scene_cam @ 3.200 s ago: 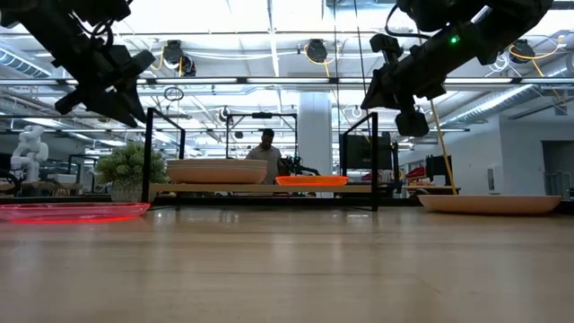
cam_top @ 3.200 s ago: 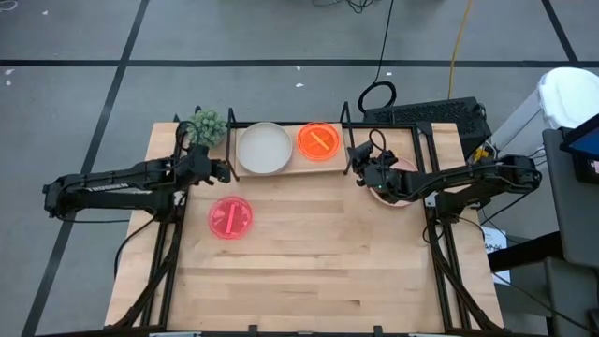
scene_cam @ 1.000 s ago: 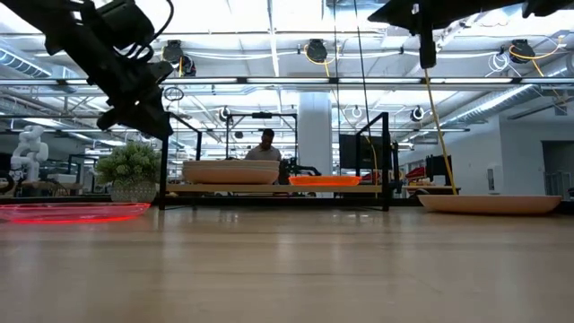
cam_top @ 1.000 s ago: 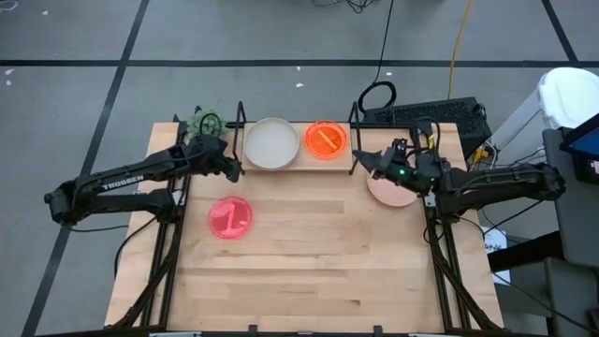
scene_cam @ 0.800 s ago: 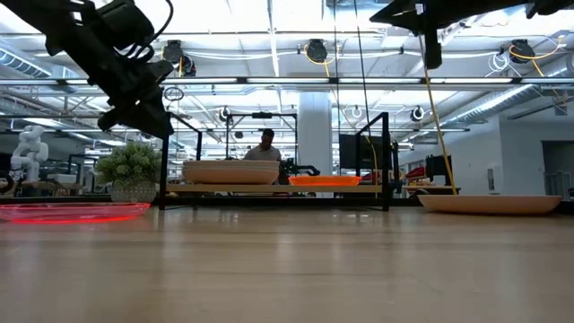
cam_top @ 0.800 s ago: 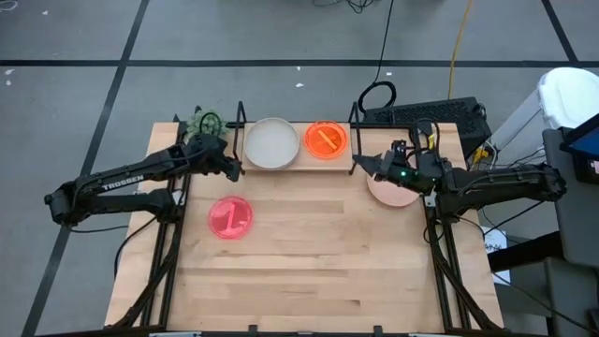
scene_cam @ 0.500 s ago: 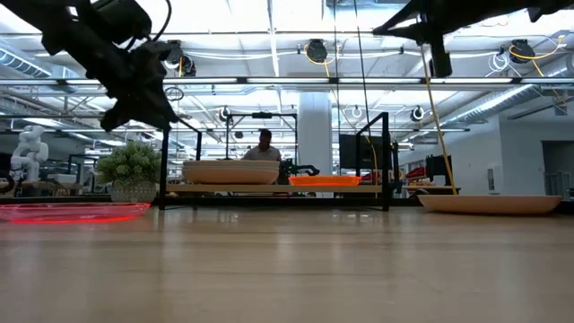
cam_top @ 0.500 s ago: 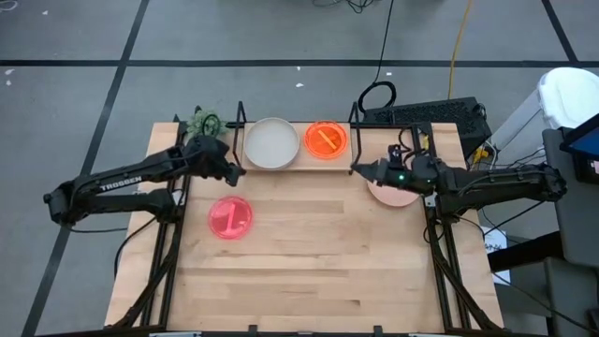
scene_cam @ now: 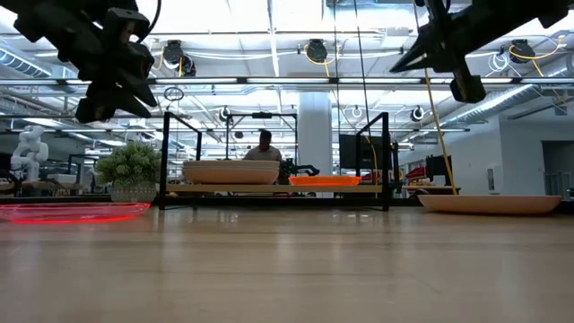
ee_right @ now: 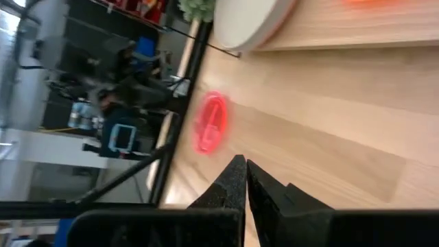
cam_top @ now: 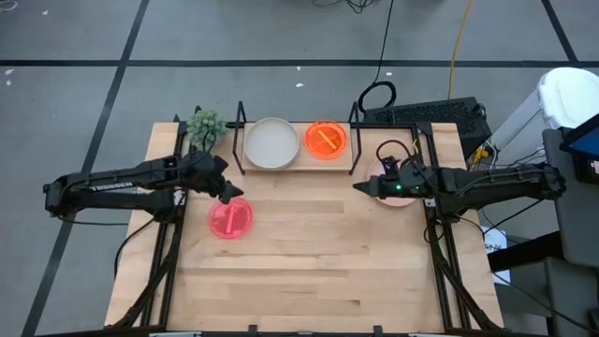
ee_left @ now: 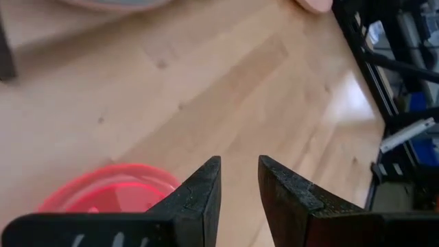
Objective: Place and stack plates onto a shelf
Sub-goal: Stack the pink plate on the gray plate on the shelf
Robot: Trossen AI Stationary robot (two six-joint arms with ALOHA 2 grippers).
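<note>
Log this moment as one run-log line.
left gripper: open, empty, above neon pink plate | right gripper: shut, empty, beside pale pink plate | shelf: cream plate, orange plate

Cream plate (cam_top: pixel 270 144) and orange plate (cam_top: pixel 325 139) sit on shelf (cam_top: pixel 298 168); neon-pink plate (cam_top: pixel 229 218) on tabletop.

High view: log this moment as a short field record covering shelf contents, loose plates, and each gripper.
shelf: holds cream plate and orange plate, side by side
neon pink plate: flat on the table, in front of the shelf's left end
pale pink plate: on the table right of the shelf, partly under the right arm
left gripper: above the neon pink plate's far edge, slightly open, empty
right gripper: shut, empty, by the pale pink plate
</note>
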